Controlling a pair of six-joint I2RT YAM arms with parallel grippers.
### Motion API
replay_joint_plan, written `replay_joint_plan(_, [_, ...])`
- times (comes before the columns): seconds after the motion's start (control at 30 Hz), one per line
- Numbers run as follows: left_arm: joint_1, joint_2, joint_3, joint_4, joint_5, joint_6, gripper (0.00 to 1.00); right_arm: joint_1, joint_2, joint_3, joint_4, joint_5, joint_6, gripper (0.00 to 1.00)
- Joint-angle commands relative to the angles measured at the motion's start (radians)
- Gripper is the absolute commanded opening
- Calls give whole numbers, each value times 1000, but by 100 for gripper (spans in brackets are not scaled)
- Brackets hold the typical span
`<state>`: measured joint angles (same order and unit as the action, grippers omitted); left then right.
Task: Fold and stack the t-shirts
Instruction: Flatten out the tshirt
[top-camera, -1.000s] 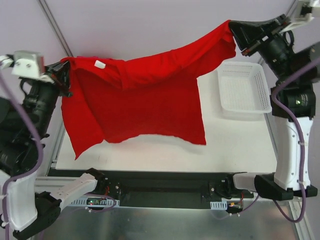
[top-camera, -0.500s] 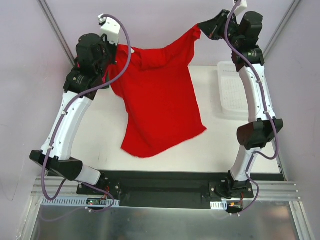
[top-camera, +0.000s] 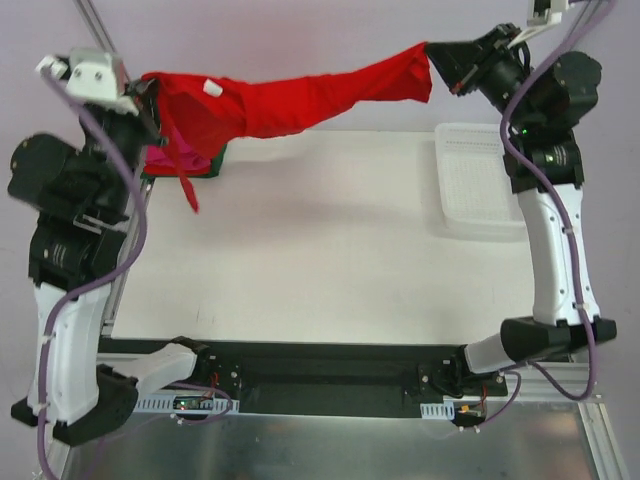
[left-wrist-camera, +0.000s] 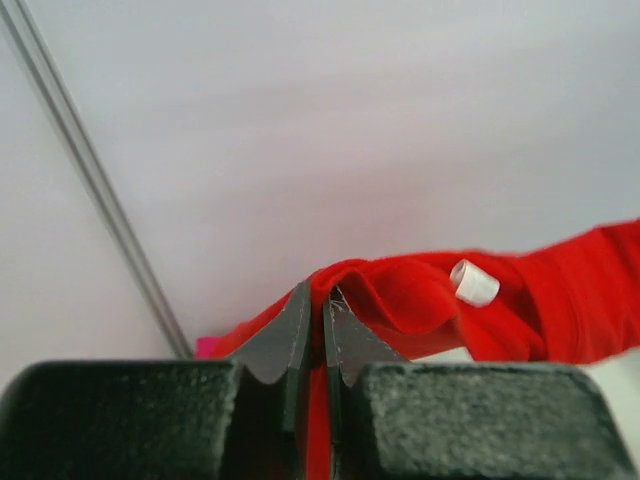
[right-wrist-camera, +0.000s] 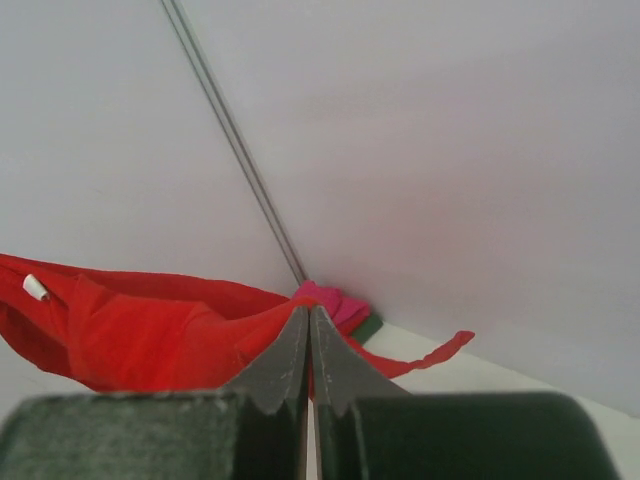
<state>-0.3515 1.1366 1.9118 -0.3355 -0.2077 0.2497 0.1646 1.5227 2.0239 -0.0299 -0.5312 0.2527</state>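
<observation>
Above white table (top-camera: 320, 260), grips red t-shirt (top-camera: 320, 95) stretched in mid-air, with left fingers (left-wrist-camera: 290, 345) and right fingers (right-wrist-camera: 285, 360) each clamped on an end; best lowered level and taut, clear of pink-and-green pile (top-camera: 160, 158) and basket (top-camera: 480, 180).

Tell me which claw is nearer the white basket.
Right. The right claw, holding the red t-shirt, is just beyond the basket; the left claw holds the shirt's other end at the opposite side.
</observation>
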Motion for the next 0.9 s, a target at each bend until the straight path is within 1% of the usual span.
replay_joint_plan(0.0, [5, -150, -256, -23, 141, -226, 0, 10, -156, -285, 79, -7, 17, 1])
replay_joint_plan(0.03, [5, -176, -325, -28, 165, -248, 0, 15, -211, -344, 79, -9, 19, 1])
replay_joint_plan(0.07, [5, -199, -468, -31, 194, -306, 0, 19, -237, -414, 68, -6, 23, 1])
replay_joint_plan(0.1, [5, -245, -544, -31, 259, -395, 0, 24, -260, -533, 67, -7, 31, 1])
replay_joint_plan(0.13, [3, -264, -618, -28, 304, -439, 0, 29, -286, -601, 65, -9, 31, 1])
replay_joint_plan(0.17, [2, -279, -761, -27, 342, -490, 0, 42, -321, -654, 42, -4, 33, 1])
replay_joint_plan(0.2, [-3, -296, -827, -17, 381, -571, 2, 47, -340, -700, 35, 3, 34, 1])
replay_joint_plan(0.23, [-13, -301, -889, -13, 434, -605, 3, 53, -351, -782, 35, -1, 36, 1])
replay_joint_plan(0.27, [-53, -305, -1006, 12, 442, -634, 4, 67, -358, -810, -20, -7, 36, 1])
replay_joint_plan(0.33, [-110, -313, -1094, 26, 429, -682, 5, 78, -358, -872, -62, 2, 33, 1])
replay_joint_plan(0.37, [-163, -313, -1147, 26, 416, -688, 5, 85, -355, -887, -100, 7, 37, 1])
replay_joint_plan(0.43, [-199, -293, -1186, 24, 427, -704, 6, 93, -342, -899, -139, 13, 40, 1])
replay_joint_plan(0.5, [-237, -282, -1201, 24, 441, -727, 7, 110, -319, -889, -214, 19, 20, 1])
replay_joint_plan(0.57, [-256, -275, -1212, 24, 453, -736, 7, 131, -308, -861, -305, 49, -15, 1])
replay_joint_plan(0.6, [-270, -273, -1215, 24, 458, -739, 7, 139, -299, -847, -339, 95, -24, 1])
replay_joint_plan(0.63, [-271, -268, -1220, 23, 461, -739, 7, 144, -294, -840, -396, 123, -33, 1])
replay_joint_plan(0.67, [-273, -265, -1223, 23, 479, -737, 7, 148, -291, -829, -418, 161, -42, 1])
replay_joint_plan(0.87, [-274, -255, -1229, -5, 551, -704, 10, 157, -268, -807, -527, 255, -69, 1])
